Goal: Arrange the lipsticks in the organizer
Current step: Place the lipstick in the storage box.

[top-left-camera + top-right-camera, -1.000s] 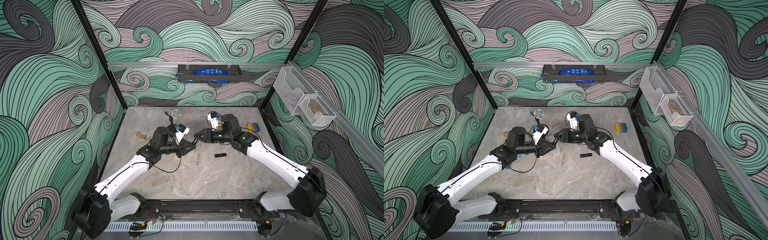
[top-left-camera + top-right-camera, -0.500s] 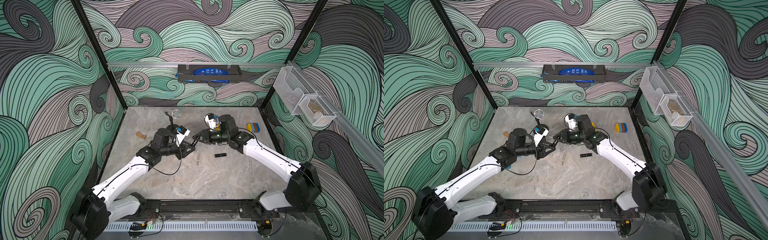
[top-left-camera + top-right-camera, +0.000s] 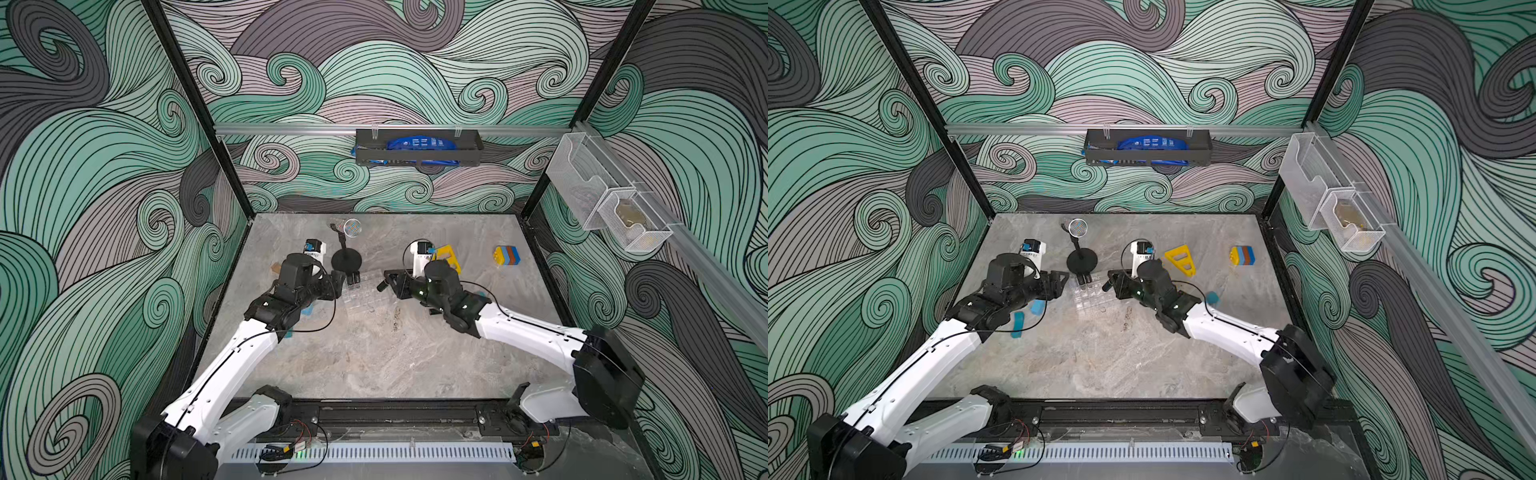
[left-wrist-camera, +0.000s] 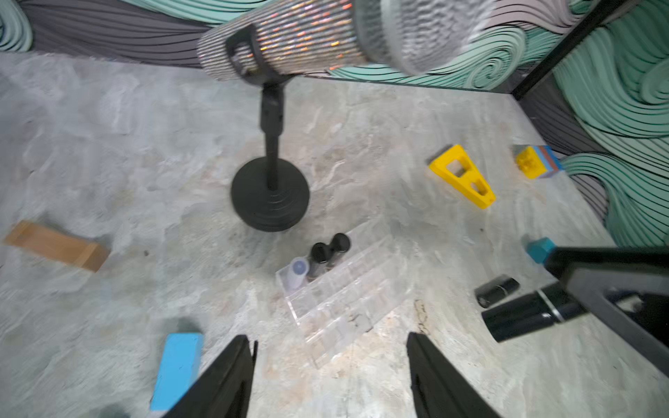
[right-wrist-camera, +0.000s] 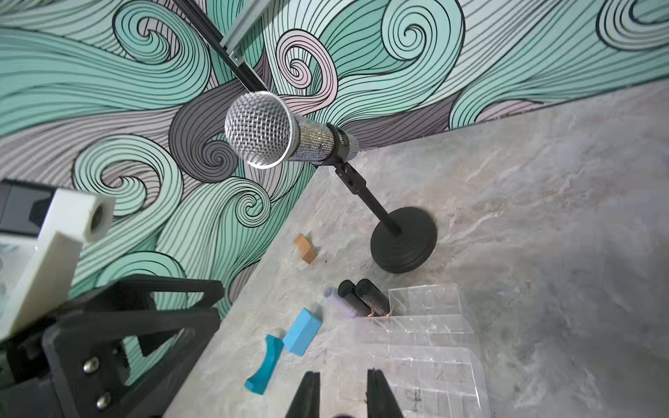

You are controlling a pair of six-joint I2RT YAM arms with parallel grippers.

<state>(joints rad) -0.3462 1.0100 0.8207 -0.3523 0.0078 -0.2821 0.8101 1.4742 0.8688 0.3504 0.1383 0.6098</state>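
Observation:
The clear organizer (image 3: 365,293) (image 3: 1090,297) (image 4: 347,293) (image 5: 427,343) lies mid-table between both arms. Two black lipsticks (image 4: 320,253) (image 5: 367,295) and a lavender lipstick (image 4: 298,269) (image 5: 338,305) stand in its far corner cells. My right gripper (image 3: 380,286) (image 3: 1106,286) (image 5: 343,372) hovers at the organizer's right edge, shut on a black lipstick (image 4: 525,318) that sticks out towards the tray. Another black lipstick (image 4: 496,291) lies on the table under that arm. My left gripper (image 3: 340,282) (image 3: 1061,280) (image 4: 327,338) is open and empty, left of the tray.
A microphone on a black round stand (image 3: 346,259) (image 3: 1081,262) stands just behind the organizer. A blue block (image 3: 1038,307) and a teal curved piece (image 3: 1018,324) lie under the left arm. A yellow wedge (image 3: 1181,259), a striped block (image 3: 1244,255) and a wooden block (image 4: 54,246) lie around.
The two grippers met tip to tip over the tray. The right gripper shut on the black lipstick, the left one opened, let go and drew back to the left.

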